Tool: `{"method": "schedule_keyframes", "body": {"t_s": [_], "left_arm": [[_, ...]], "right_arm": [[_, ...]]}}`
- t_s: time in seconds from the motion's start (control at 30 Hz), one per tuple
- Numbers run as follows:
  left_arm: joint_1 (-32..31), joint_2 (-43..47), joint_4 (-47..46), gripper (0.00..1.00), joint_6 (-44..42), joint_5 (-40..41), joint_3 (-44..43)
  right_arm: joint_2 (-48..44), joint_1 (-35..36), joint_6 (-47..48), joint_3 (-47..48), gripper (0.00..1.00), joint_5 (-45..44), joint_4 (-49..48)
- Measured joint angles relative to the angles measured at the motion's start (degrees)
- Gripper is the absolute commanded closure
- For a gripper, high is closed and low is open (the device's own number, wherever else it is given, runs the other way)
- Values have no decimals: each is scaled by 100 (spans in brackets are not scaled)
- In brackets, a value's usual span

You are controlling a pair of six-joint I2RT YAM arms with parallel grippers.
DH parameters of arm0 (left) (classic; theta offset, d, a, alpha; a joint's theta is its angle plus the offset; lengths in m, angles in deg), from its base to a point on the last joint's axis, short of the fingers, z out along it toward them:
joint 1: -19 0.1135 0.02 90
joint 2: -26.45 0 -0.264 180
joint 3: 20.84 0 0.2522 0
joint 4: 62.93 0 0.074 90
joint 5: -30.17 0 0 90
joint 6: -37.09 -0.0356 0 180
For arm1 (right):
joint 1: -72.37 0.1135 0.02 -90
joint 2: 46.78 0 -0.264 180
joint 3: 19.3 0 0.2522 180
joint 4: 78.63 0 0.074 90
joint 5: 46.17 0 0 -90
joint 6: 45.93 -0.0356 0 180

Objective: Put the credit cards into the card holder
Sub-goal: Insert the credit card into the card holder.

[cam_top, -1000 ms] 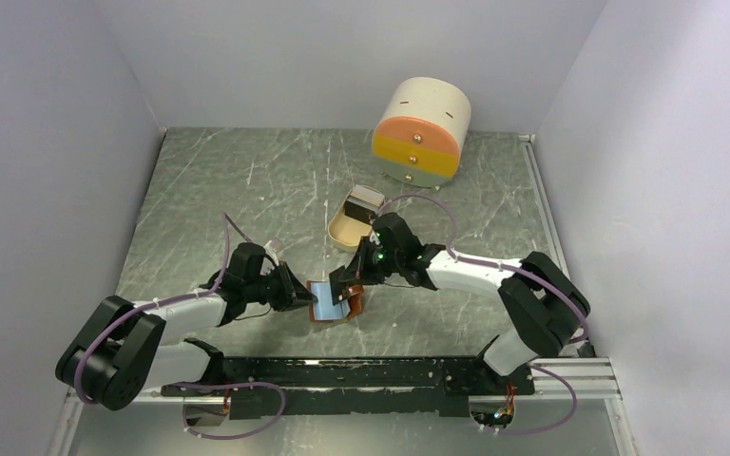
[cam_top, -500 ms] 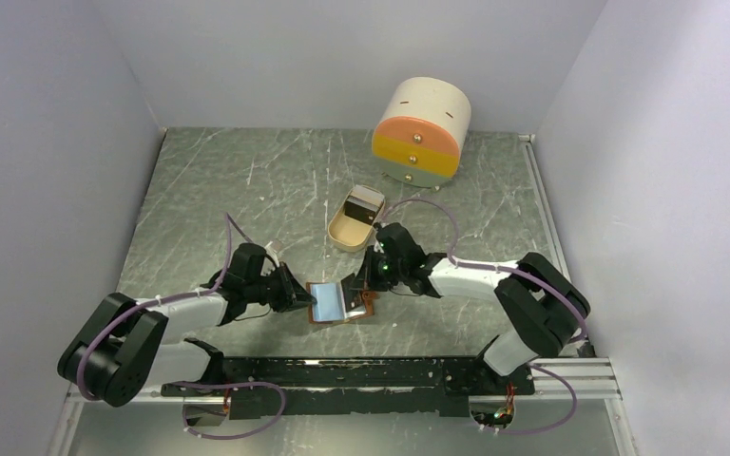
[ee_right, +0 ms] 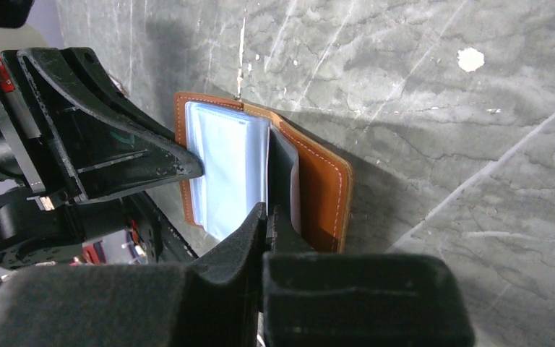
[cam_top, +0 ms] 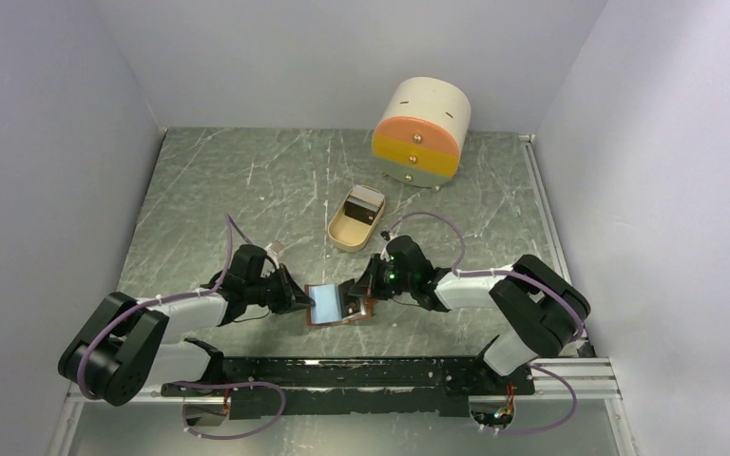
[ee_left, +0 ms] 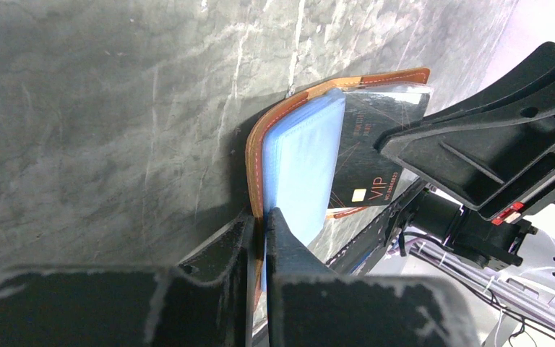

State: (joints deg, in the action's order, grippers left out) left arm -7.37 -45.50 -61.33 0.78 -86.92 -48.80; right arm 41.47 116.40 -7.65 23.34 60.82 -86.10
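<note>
The card holder (cam_top: pixel 333 306) is a tan leather wallet lying open on the marble table, its clear pockets (ee_left: pixel 303 163) facing up. My left gripper (ee_left: pixel 264 217) is shut on the holder's left cover edge (ee_left: pixel 259 155) together with a pocket sheet. My right gripper (ee_right: pixel 267 211) is shut on a dark credit card (ee_right: pixel 283 172), which stands on edge against the orange right cover (ee_right: pixel 327 195). In the left wrist view the same card (ee_left: pixel 372 155) shows gold "VIP" print and a chip. The two grippers (cam_top: pixel 300 298) (cam_top: pixel 361 290) face each other across the holder.
A beige oval tray (cam_top: pixel 342 233) sits just behind the holder, with a grey card-like piece (cam_top: pixel 366 201) at its far end. A round cream-and-orange drawer box (cam_top: pixel 420 133) stands at the back right. Grey walls close in both sides.
The right gripper has come down and nearer with the dark card, to the holder's right half. The left jaws have closed tighter on the holder's left edge.
</note>
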Motion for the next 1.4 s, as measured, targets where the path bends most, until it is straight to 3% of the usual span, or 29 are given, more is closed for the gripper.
{"method": "schedule_keyframes", "body": {"t_s": [1.4], "left_arm": [[-11,-321,-411,91,-13,-101,57]], "right_arm": [[4,-46,-393,-328,100,-142,-901]]}}
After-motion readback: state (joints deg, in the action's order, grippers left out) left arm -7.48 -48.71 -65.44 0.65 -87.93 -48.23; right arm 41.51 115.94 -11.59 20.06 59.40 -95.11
